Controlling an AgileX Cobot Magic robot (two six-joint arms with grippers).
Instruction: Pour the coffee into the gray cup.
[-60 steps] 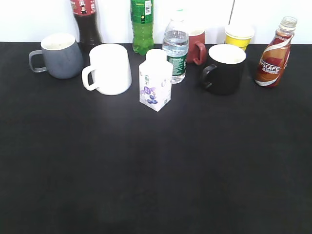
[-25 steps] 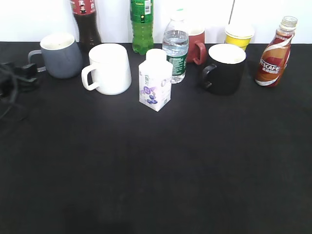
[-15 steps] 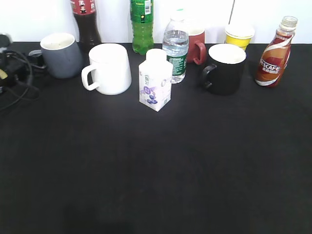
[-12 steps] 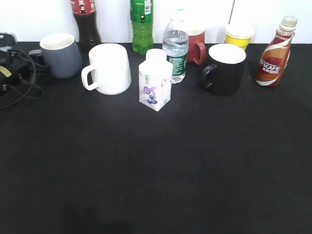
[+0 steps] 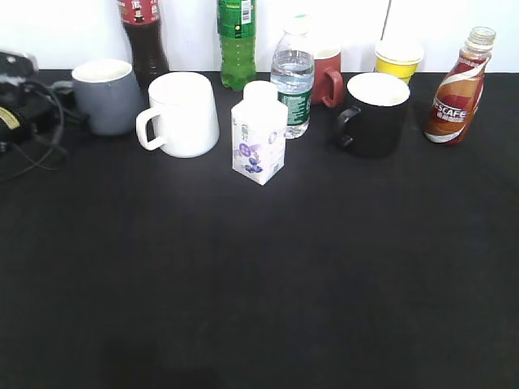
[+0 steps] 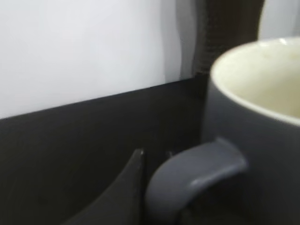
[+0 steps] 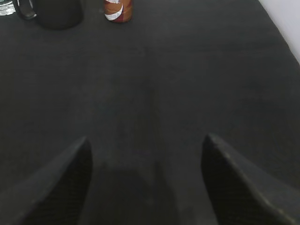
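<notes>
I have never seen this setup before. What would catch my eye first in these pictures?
First, the row of drinks and mugs along the table's far edge, with the coffee bottle at the far right. At the far left, the left gripper is at the handle of the gray cup. The right gripper hangs open over bare black table.

Right gripper (image 7: 146, 176) fingers spread wide over bare black table (image 7: 197, 79). Far top edge: coffee bottle (image 7: 118, 10) base, just right of black mug (image 7: 58, 14); clear bottle (image 7: 6, 6) at corner
</notes>
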